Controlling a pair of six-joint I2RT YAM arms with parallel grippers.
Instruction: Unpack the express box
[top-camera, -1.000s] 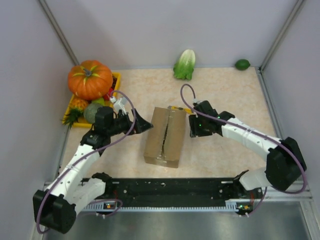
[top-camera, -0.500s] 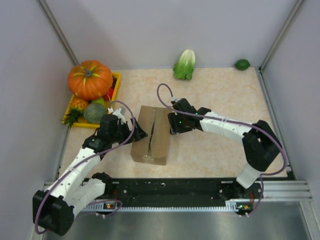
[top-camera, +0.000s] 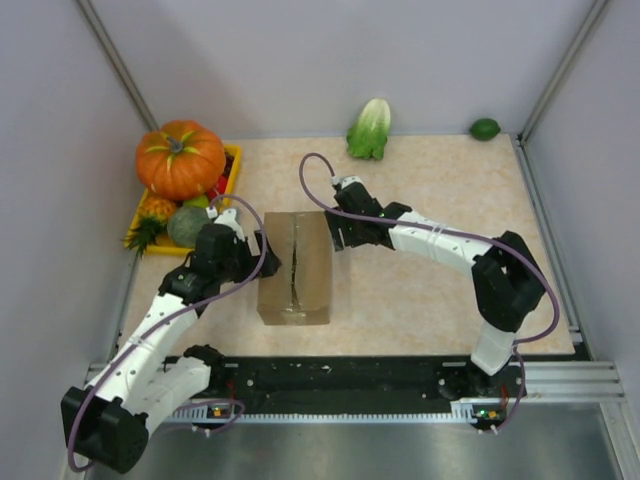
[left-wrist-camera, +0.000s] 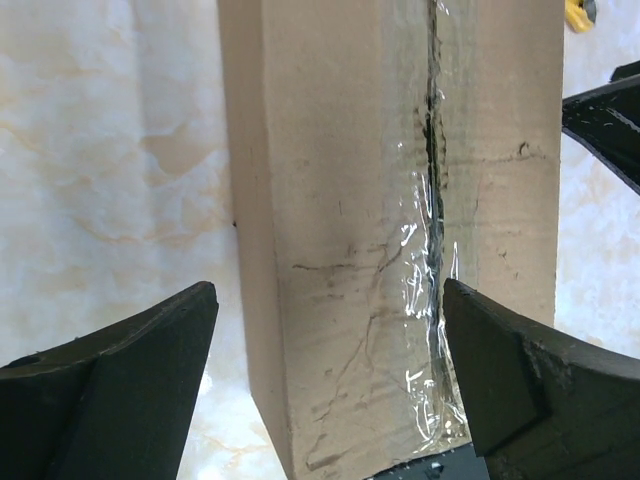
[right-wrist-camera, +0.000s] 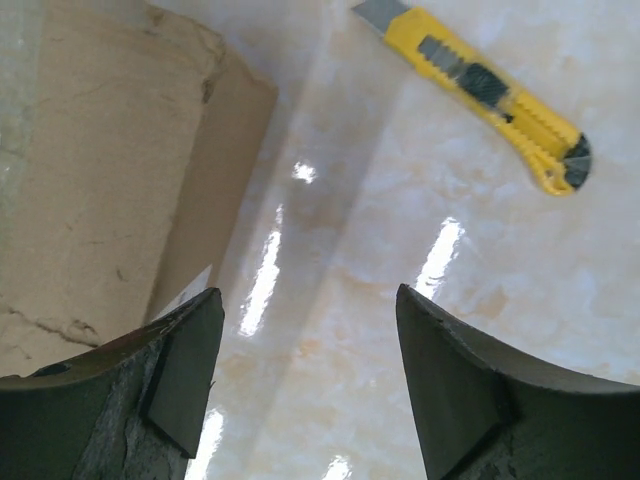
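Observation:
The express box is a brown cardboard box with a taped centre seam, standing shut on the table between my arms. In the left wrist view the box fills the middle. My left gripper is open, one finger over the table and one over the seam; in the top view it is at the box's left side. My right gripper is open and empty at the box's far right corner. In the right wrist view it is over bare table, with the box at the left.
A yellow utility knife lies on the table beyond my right gripper. A yellow tray with a pumpkin and other fruit stands at the far left. A green cabbage and a lime lie at the back.
My right arm has swung left and the box has slid left with it, turning to lie straight. My left gripper has drawn back left alongside the box.

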